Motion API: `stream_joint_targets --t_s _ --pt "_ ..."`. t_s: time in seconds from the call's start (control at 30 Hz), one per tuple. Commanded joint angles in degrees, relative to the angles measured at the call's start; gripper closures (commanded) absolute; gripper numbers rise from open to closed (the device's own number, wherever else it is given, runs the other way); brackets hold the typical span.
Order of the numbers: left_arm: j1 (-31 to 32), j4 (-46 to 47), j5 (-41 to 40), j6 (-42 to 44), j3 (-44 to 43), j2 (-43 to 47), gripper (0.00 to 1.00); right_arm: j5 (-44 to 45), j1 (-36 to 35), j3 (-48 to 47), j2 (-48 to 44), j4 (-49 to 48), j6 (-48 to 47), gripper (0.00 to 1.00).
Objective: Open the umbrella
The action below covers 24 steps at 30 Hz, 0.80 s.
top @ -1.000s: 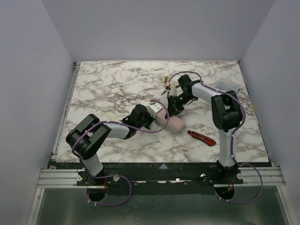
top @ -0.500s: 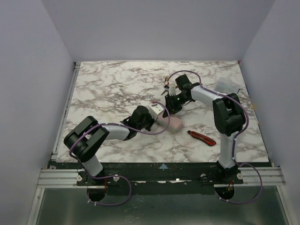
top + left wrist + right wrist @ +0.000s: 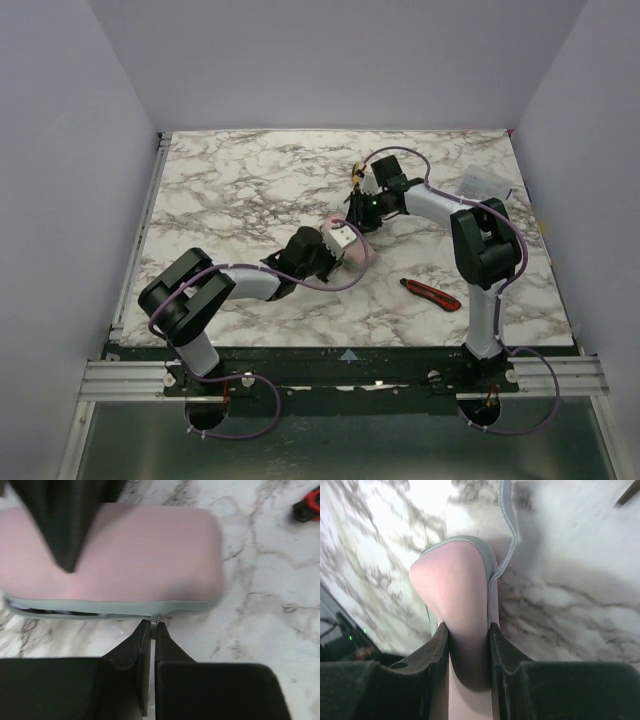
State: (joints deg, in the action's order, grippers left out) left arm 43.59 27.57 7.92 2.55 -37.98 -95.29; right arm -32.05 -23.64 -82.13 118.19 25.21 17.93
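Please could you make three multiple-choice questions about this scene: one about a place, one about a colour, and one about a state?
1. In the top view, the knife lies:
A) right of the case
B) left of it
C) on it

2. The case is:
A) blue
B) pink
C) yellow

3. The right gripper is:
A) open
B) shut on the case
C) holding the knife

Answers:
1 A, the top view shows it to the case's right.
2 B, both wrist views show pink.
3 B, its own view shows it clamping the case's end.
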Motion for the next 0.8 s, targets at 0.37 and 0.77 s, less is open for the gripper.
stream_joint_targets --t_s 0.37,0.77 --pt "2.9 -4.8 14.1 -2.3 0.0 1.0 1.0 22.8 2.0 2.2 2.2 -14.0 6.9 0.87" --pt "-1.5 -7.5 14.1 -1.0 1.5 2.1 1.0 17.6 7.2 13.9 -8.7 -4.7 -2.2 0.15"
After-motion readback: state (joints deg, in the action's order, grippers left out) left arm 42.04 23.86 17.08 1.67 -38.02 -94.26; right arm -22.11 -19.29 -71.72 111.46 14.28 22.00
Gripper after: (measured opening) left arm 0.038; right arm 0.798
